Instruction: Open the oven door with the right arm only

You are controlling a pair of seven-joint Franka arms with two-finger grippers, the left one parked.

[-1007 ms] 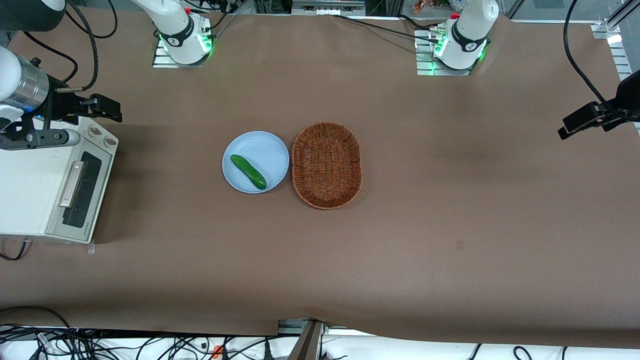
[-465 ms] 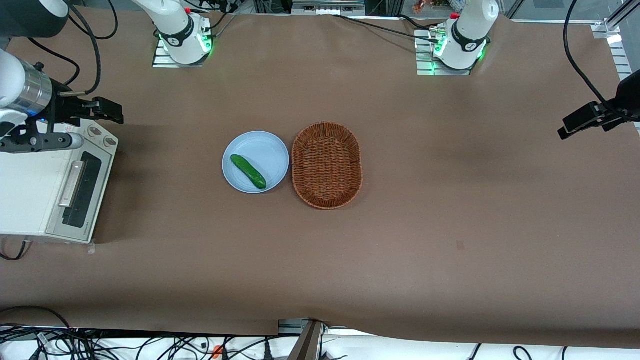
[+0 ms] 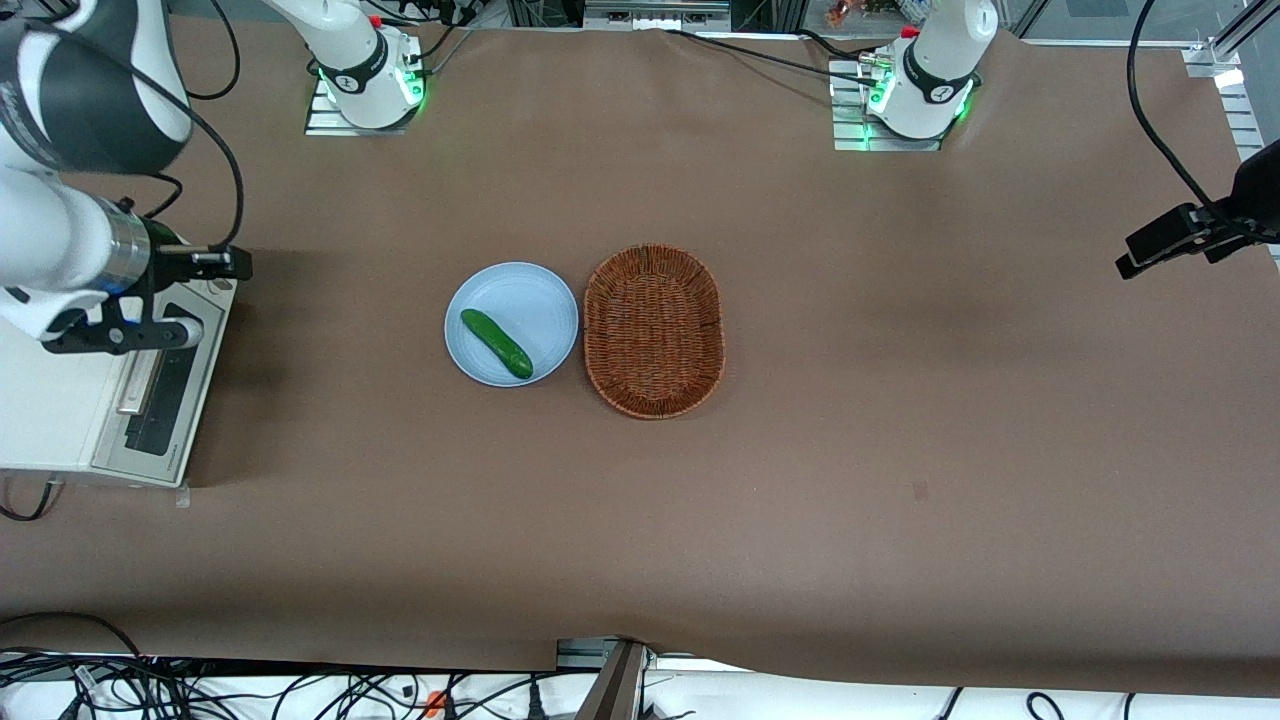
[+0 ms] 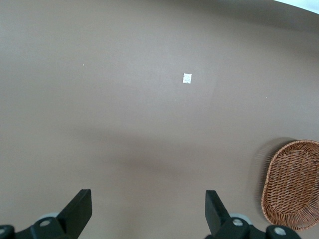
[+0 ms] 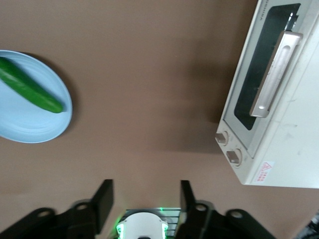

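The cream-white toaster oven (image 3: 60, 400) stands at the working arm's end of the table. Its oven door (image 3: 165, 385), with dark glass and a silver bar handle (image 3: 140, 380), is shut flat against the oven front. The right arm (image 3: 60, 240) reaches over the oven's farther end, and its gripper (image 3: 236, 264) hovers above the knob end, covering the knobs in the front view. In the right wrist view the door (image 5: 259, 84), handle (image 5: 274, 74) and two knobs (image 5: 227, 148) show. The gripper (image 5: 145, 199) is open and empty.
A light blue plate (image 3: 520, 295) holding a green cucumber (image 3: 496, 343) sits mid-table, in front of the oven door. A brown wicker basket (image 3: 653, 330) lies beside the plate, toward the parked arm's end. The plate (image 5: 30, 124) also shows in the right wrist view.
The right arm has swung nearer to the front camera and lower over the oven. Its gripper now covers the knobs that showed before. The oven door has not moved.
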